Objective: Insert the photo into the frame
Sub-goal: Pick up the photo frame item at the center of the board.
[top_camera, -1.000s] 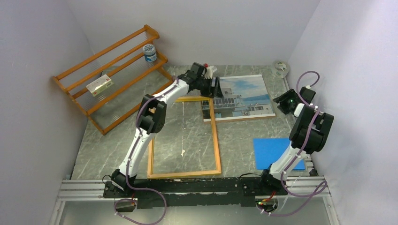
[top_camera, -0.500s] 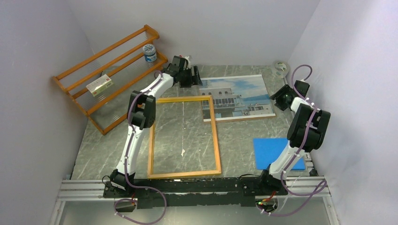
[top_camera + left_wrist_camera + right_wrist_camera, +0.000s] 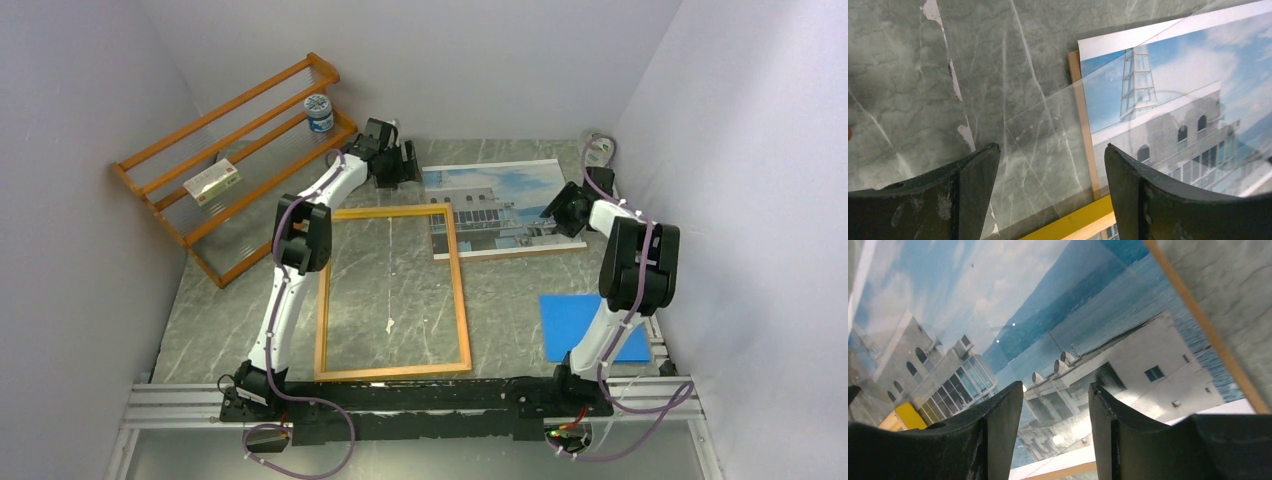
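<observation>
Grey marbled surface [image 3: 250, 330], pale walls on three sides. Nearest, lower right of the top view: blue sheet [image 3: 580, 322], flat, well apart from the rest. Centre: frame [image 3: 462, 300], flat, wood side up, upper right corner lying across the lower left corner of the photo [image 3: 510, 195]. Photo upper centre-right, face up, resting on a brown board [image 3: 1079, 100] peeking out along the left edge. Clear pane [image 3: 1048, 150] apparently loose, spread over the photo's left end and spilling onto bare surface.

Left claw [image 3: 1050, 165]: jaws wide apart, empty, hovering just off the photo's upper left corner. Right claw [image 3: 1055, 405]: jaws parted too, nothing between them, poised low over the photo's right end, above the printed sea and white building.

Step in hand, by the look of it: taking hold of the photo. To do it well:
- Deal with the pane first or keep off it, for fear of dragging it along.
- Go for paper alone, not board. Come in shallow at an edge, work one finger under, close gently to avoid a crease.
- Free the corner trapped under the frame by sliding it out sideways before any lift.
- Keep both ends level in the carry.
- Probably lay the print face down, given the wood side up; a guess, not a certainty.

Far upper left: orange rack [image 3: 240, 150], well apart from the work.
</observation>
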Tool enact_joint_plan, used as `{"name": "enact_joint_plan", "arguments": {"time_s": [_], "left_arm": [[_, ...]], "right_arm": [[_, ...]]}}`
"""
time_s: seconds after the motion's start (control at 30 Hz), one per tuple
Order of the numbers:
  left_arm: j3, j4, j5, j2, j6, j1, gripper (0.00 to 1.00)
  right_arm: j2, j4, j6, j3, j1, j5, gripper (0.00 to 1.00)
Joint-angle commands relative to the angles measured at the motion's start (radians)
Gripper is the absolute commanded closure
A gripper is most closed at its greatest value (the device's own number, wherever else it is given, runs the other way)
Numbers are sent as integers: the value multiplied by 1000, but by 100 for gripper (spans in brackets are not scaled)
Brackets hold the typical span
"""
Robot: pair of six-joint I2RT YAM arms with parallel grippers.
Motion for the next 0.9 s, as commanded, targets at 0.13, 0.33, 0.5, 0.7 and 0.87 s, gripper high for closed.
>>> {"name": "enact_joint_plan", "arguments": {"time_s": [0.13,0.33,0.5,0.7,0.87], "left_arm": [[-16,7,196,54,-177,51,21],[-82,100,289,54,-285,59,23],[-103,170,363,66,-357,60,24],[-214,351,424,26,-458,72,27],[-289,548,473,2,-519,74,32]], "right_arm": [[36,-69,5,0,44,77,45],[123,-188,-27,53,70,112,44],[196,-259,-32,86,83,98,44],[226,-285,-44,109,86,84,39],[238,-299,-49,128,87,78,38]]}}
